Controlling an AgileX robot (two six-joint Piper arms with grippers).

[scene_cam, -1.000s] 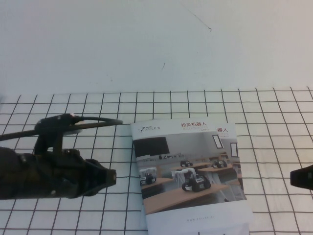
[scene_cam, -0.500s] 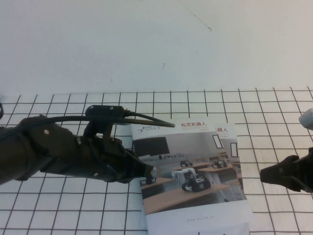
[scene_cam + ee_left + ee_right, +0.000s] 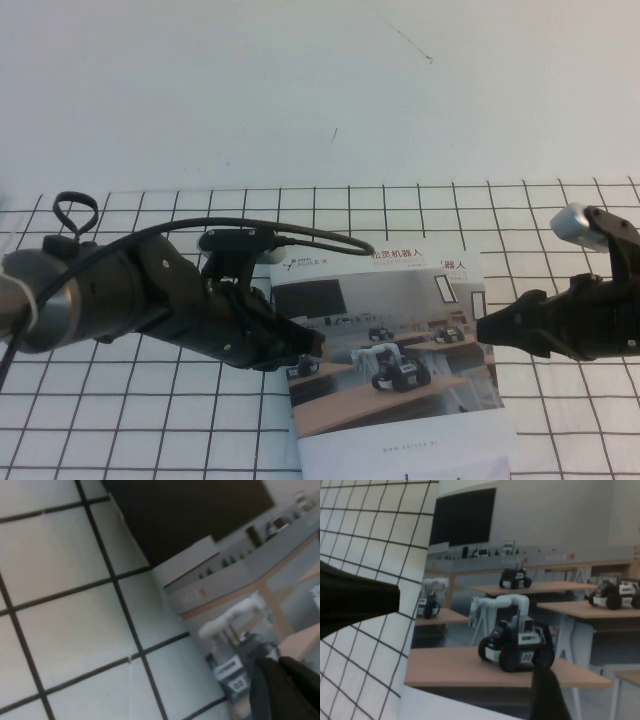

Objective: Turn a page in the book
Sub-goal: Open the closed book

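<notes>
The book (image 3: pixel 405 455) lies closed on the grid mat. The page (image 3: pixel 385 300), its cover sheet with the classroom photo of robots and a red title, lies flat on top. My left gripper (image 3: pixel 312 346) is shut, with its tip at the cover's left edge; in the left wrist view its dark fingers (image 3: pixel 300 690) sit over the photo's edge (image 3: pixel 225 605). My right gripper (image 3: pixel 484 328) is open, with its tip at the book's right edge. In the right wrist view its tip (image 3: pixel 542 677) is just above the cover photo (image 3: pixel 530 580). The left gripper (image 3: pixel 365 605) also shows there.
A white mat with a black grid (image 3: pixel 560 230) covers the near table, with plain white table (image 3: pixel 300 90) behind it. The left arm's cable (image 3: pixel 310 236) loops over the book's top left corner. The book's bottom edge runs out of the high view.
Both arms have moved in toward the book. The left gripper reached its left edge and the right gripper came from the frame's right side to its right edge. The book has not moved.
</notes>
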